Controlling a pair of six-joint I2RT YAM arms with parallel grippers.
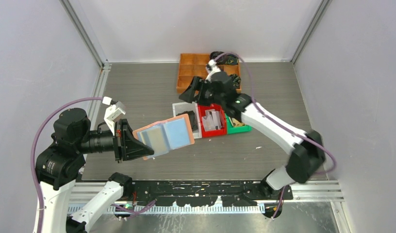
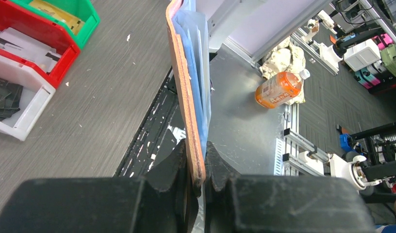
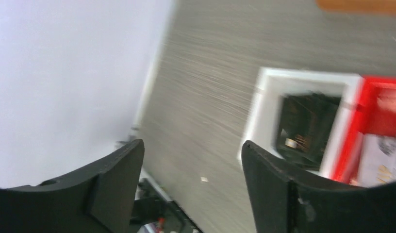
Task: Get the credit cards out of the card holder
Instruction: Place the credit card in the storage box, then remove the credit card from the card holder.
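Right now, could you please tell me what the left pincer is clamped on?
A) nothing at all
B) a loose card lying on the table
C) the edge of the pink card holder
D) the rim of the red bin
C: in the left wrist view the left pincer has both jaws pressed against the salmon edge of the card holder, which the top view shows held open.

No lettering can be read anywhere; the label on the orange bottle [image 2: 278, 90] is too small to make out.
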